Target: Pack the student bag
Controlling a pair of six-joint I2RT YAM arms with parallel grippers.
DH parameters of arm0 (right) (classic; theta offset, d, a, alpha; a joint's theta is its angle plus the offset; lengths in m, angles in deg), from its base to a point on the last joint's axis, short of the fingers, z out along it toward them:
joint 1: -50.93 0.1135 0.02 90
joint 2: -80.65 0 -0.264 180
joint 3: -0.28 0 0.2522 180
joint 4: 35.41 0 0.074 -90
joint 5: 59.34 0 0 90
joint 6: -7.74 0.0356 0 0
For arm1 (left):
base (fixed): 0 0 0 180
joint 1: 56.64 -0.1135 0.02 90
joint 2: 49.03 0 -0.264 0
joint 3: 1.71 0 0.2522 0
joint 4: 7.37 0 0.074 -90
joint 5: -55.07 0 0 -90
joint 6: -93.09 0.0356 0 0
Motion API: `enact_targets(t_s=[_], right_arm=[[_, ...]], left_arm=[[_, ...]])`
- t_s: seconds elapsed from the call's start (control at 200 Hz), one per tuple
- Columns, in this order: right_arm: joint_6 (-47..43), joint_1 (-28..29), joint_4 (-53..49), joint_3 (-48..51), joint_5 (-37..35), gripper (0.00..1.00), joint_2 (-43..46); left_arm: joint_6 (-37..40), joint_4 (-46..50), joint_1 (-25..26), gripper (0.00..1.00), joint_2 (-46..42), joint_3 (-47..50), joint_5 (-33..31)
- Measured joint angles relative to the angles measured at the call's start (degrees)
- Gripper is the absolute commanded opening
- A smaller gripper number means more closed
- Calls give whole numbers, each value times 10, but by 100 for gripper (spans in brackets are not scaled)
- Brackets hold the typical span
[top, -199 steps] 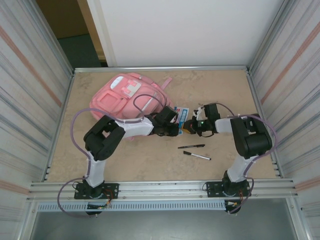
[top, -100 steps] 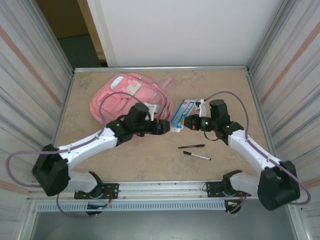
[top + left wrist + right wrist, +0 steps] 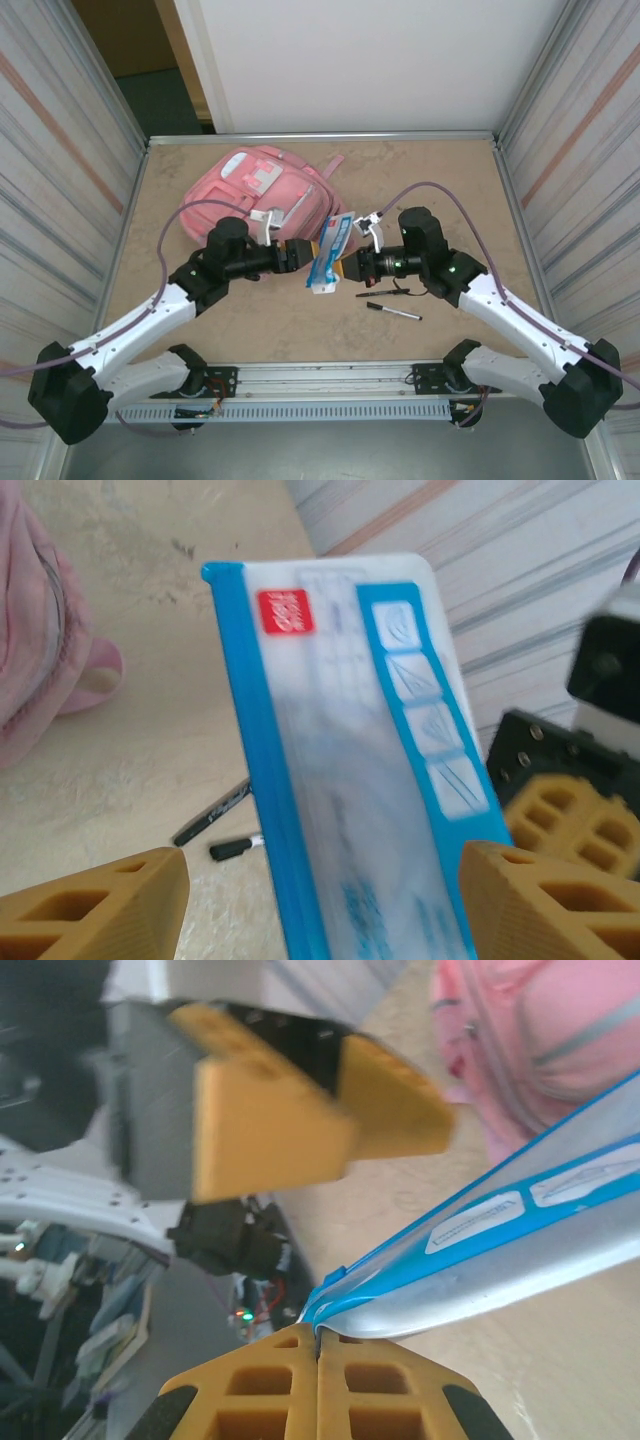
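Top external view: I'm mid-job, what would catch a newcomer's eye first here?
The blue-and-white packet held up over the middle of the table, pinched at its edge by the shut right gripper, with the open left gripper facing it from the other side. Behind them at the back left lies the pink student bag, and two black pens lie on the table right of centre.

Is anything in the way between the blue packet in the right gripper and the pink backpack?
Yes: the open left gripper faces the blue packet on the side toward the student bag, its wrist overlapping the bag's near edge. The right gripper pinches the packet.
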Motion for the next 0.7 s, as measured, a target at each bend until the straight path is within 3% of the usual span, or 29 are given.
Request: enact_targets(t_s=[0.16, 0.321, 0.506, 0.702], right_arm=[[-11, 25, 10, -22, 16, 0, -3], [-16, 35, 23, -23, 22, 0, -18], [-17, 36, 47, -23, 44, 0, -76], [-28, 35, 52, -23, 42, 0, -82]], left_arm=[[-24, -8, -27, 71, 0, 6, 18], [-60, -38, -40, 48, 1, 22, 59], [-79, -66, -40, 49, 0, 41, 81], [-94, -70, -46, 32, -28, 66, 75]])
